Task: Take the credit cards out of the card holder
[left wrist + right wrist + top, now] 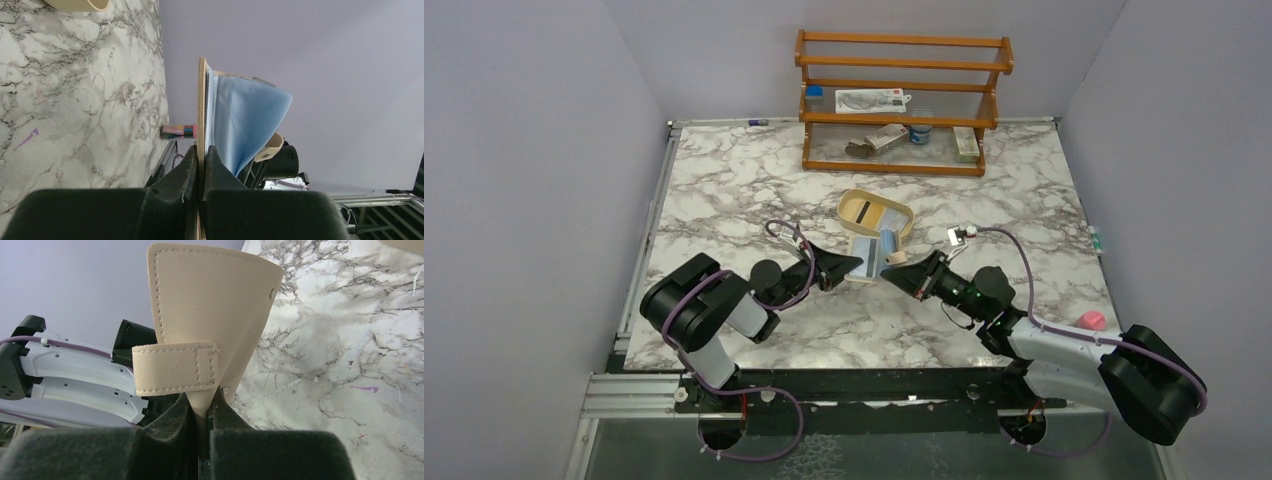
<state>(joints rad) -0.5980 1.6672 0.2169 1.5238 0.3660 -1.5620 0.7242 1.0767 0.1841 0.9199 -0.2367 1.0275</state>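
From above, the holder (871,250) hangs open just on the near side of the tray (876,212), caught between the two pincers. The left gripper (857,263) has its left edge and the right gripper (889,272) its right edge. Both arms stretch low over the table (744,190), forearms angled in toward each other.

From the left wrist, the fingers are pinched tight on the holder's thin tan edge, and the blue panel (245,120) bulges off to one side.

From the right wrist, the fingers are clamped on the tan flap just below its strap (175,369).
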